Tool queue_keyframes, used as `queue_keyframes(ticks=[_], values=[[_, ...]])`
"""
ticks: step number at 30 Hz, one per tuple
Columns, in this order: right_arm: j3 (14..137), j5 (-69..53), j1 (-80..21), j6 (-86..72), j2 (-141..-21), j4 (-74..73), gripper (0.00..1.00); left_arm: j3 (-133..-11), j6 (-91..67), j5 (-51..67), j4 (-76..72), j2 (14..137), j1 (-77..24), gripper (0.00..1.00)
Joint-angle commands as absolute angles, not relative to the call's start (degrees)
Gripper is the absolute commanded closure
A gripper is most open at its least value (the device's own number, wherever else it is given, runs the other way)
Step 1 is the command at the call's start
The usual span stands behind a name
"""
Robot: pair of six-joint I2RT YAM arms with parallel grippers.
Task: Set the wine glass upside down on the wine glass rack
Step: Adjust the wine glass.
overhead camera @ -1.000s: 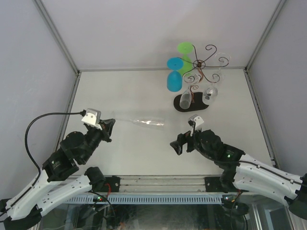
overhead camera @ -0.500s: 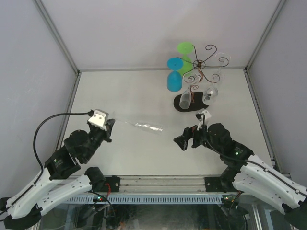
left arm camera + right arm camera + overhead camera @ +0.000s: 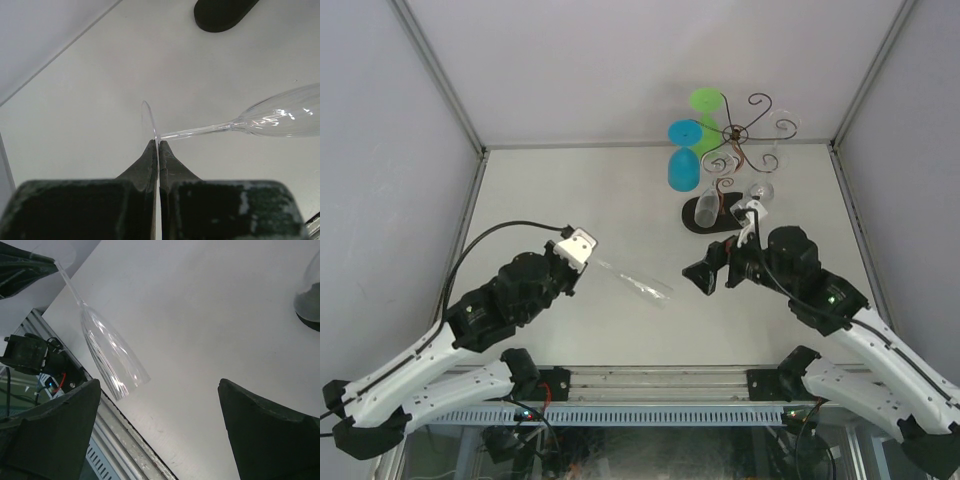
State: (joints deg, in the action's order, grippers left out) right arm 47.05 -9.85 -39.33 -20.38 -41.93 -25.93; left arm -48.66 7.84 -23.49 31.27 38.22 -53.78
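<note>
Clear slender wine glass hangs sideways, well apart from the upright dark-wire wine glass rack

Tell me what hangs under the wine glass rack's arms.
A blue glass, a green glass and at least two clear glasses hang from the wine glass rack. The right arm covers part of its black base.

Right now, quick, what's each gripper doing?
Left gripper: closed, pinching the foot of the clear wine glass.
Right gripper: open, holding nothing.
</note>
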Motion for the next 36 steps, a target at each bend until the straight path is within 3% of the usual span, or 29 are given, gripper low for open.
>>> queue_keyframes(ticks=[1, 5, 13, 21, 36], values=[[54.4, -16.3, -39.0, -17.0, -46.5, -28.2, 0.03, -53.3, 11.6, -23.0, 29.0, 40.0, -56.7, 1.0], [59.3, -21.1, -40.2, -16.4, -51.6, -29.6, 0.16, -53.8, 13.6, -24.1, 27.7, 41.4, -59.0, 1.0], [62.1, -20.2, -49.6, -15.9, -60.1, -22.3, 0.28, -54.7, 17.8, -24.1, 26.2, 41.5, -63.6, 1.0], [62.5, -28.0, -50.4, -17.5, -67.5, -14.8, 0.42, -54.7, 21.3, -21.3, 25.1, 41.0, -66.0, 1.0], [63.1, -29.5, -51.5, -17.0, -73.6, -11.5, 0.64, -54.2, 21.4, -18.2, 25.3, 41.4, -66.5, 1.0]])
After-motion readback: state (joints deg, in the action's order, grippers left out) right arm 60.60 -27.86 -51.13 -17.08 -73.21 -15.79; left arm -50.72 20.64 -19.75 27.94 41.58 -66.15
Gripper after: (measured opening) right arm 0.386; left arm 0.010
